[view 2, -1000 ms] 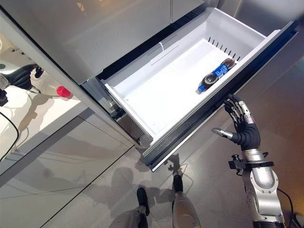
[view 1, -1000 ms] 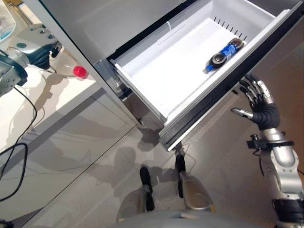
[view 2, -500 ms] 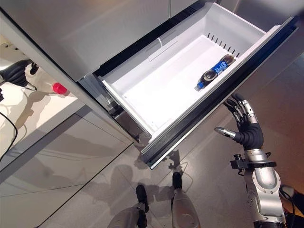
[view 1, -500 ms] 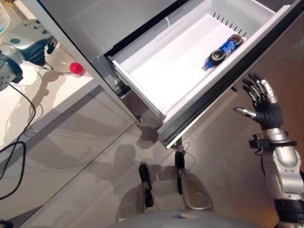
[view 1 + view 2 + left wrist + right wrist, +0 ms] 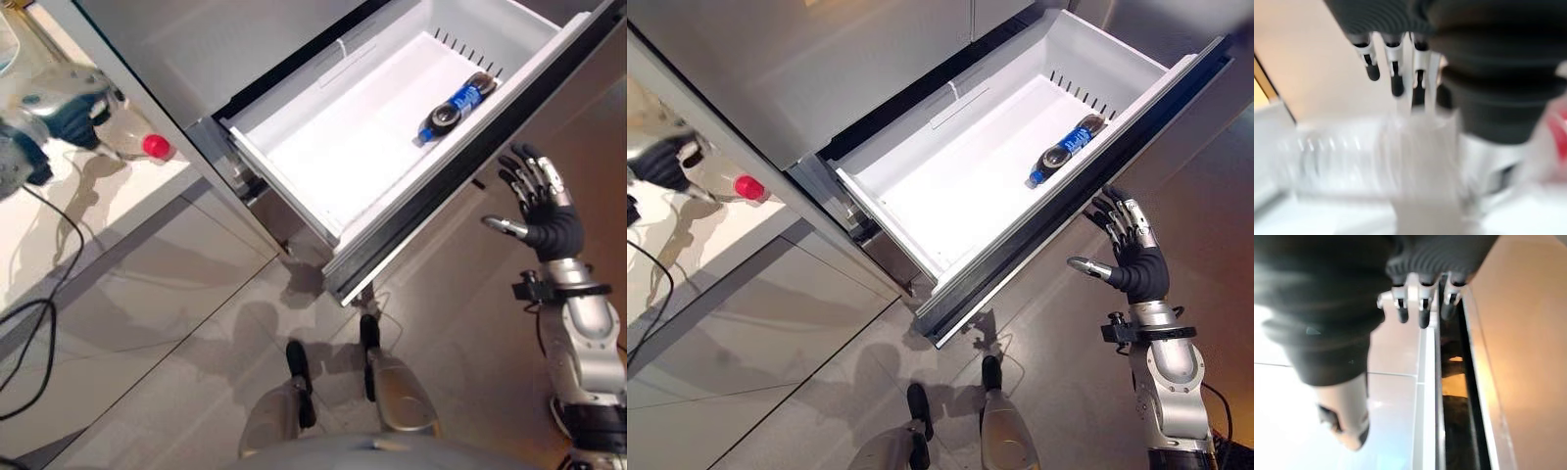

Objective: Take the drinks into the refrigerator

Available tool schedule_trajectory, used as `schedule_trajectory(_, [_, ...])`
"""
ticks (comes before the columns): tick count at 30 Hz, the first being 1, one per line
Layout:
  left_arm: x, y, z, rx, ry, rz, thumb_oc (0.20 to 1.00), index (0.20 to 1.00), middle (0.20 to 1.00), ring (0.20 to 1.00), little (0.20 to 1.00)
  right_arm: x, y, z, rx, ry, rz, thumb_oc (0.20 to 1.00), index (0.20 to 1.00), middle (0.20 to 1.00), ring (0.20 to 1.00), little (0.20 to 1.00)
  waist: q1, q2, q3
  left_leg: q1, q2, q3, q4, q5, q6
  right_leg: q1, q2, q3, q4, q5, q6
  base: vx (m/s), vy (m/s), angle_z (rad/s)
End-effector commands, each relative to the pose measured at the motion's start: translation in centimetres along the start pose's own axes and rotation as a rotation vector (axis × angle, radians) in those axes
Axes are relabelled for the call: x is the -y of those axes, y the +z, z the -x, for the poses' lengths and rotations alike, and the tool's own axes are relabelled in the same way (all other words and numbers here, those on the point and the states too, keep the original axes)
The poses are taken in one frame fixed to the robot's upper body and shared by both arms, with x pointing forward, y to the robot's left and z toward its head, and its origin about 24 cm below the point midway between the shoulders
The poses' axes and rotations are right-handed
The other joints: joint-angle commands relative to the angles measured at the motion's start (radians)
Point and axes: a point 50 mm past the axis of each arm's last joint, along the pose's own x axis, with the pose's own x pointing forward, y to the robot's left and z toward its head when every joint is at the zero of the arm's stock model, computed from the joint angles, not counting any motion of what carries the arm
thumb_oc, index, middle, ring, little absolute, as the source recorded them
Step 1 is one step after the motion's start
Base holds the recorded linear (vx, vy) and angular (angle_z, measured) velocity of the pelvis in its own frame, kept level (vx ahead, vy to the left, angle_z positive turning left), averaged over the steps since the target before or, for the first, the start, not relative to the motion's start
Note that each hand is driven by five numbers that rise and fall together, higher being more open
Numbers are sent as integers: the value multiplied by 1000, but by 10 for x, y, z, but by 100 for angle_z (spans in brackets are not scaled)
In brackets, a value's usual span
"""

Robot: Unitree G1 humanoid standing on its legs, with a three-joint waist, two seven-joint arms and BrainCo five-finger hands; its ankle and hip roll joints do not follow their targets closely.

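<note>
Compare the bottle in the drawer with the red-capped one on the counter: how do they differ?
The dark bottle with a blue label lies inside the open white drawer, untouched. The clear bottle with a red cap lies on the pale counter, with the left hand on it. The dark one has a blue cap, the clear one a red cap. Both lie on their sides. The right hand is open by the drawer front.

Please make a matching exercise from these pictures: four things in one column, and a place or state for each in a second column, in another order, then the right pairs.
Things:
1. blue-label bottle
2. red-cap bottle
3. drawer
4. right hand

Places or states:
A. pulled out
B. lying in the drawer
C. open, beside the drawer's front
D. on the pale counter by the left hand

Pairs: 1-B, 2-D, 3-A, 4-C
</note>
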Motion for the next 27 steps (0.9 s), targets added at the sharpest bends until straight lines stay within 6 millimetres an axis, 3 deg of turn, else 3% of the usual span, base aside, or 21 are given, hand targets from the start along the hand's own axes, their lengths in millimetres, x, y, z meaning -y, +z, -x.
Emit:
schedule_trajectory(1, [27, 16, 3, 92, -125, 43, 1000, 1000, 1000, 1000, 1000, -2, 36, -17, 206, 19, 6, 1000, 1000, 1000, 1000, 1000, -26, -3, 12, -2, -1, -50, 184, -176, 33, 6, -15, -12, 153, -160, 65, 0, 0, 0])
schedule_trajectory(10, [29, 7, 15, 56, -146, 43, 1000, 1000, 1000, 1000, 1000, -1, 33, -18, 193, 19, 1, 1000, 1000, 1000, 1000, 1000, -11, 6, 3, 7, -5, -63, 161, -163, 30, 21, -17, -29, 132, -156, 62, 0, -1, 0])
schedule_trajectory(11, [20, 12, 15, 78, -132, 36, 1000, 1000, 1000, 1000, 1000, 0, 33, -17, 187, 16, -1, 1000, 1000, 1000, 1000, 1000, -4, 8, 1, 6, -5, -66, 161, -161, 30, 23, -17, -32, 132, -157, 60, 0, 0, 0])
schedule_trajectory(15, [19, 9, 20, 72, -146, 30, 1000, 1000, 1000, 1000, 1000, 1, 32, -16, 178, 11, 4, 1000, 1000, 1000, 1000, 1000, 2, 9, 0, 8, -5, -71, 157, -159, 28, 27, -17, -38, 130, -158, 60, -2, -5, 2])
schedule_trajectory(27, [27, 3, 27, 37, -138, 46, 1000, 1000, 1000, 1000, 1000, 2, 32, -17, 174, 16, 4, 1000, 1000, 1000, 1000, 1000, 7, 8, 1, 4, -7, -81, 154, -154, 28, 30, -20, -45, 127, -157, 59, -1, -1, 1])
